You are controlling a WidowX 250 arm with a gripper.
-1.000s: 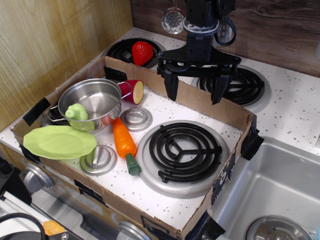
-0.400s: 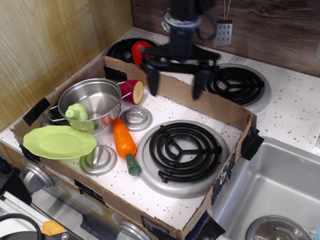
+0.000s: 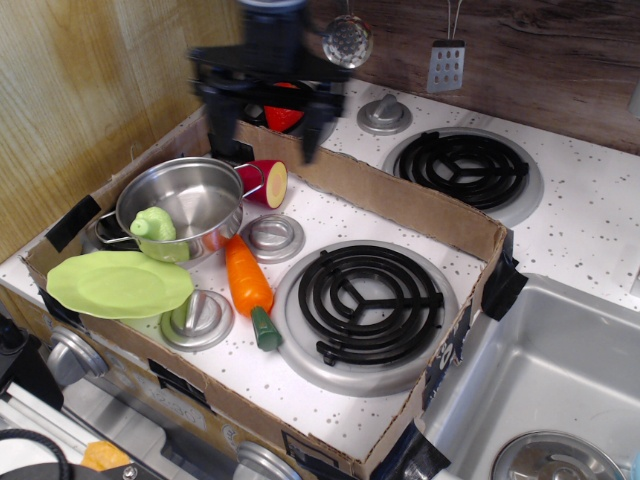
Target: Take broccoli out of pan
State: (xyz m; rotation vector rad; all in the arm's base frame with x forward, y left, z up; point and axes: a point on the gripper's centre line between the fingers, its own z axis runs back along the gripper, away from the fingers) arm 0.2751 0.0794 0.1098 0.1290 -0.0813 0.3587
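1. Jaws spread wide, nothing between them; gripper [image 3: 264, 135] blurred, hanging above the back-left corner of the cardboard box [image 3: 420, 205], over its rear wall.
2. Fingers [image 3: 215, 125] point down, the left one just above the pan's far rim, the other near the red-and-yellow toy slice [image 3: 266, 182].
3. Pan [image 3: 190, 195] sits in the box's left part, upright, wire handles showing.
4. Broccoli [image 3: 156, 231] rests at the pan's near edge, head leaning on the rim, inside the pan.
5. Plate lies flat in front of the pan, overlapping the box's front-left corner.
6. Carrot [image 3: 249, 284] lies right of the pan, green end toward the front.
7. Strawberry [image 3: 284, 112] sits behind the gripper on the back-left burner, partly hidden.
8. Large black coil burner [image 3: 368, 297] to the carrot's right, bare.
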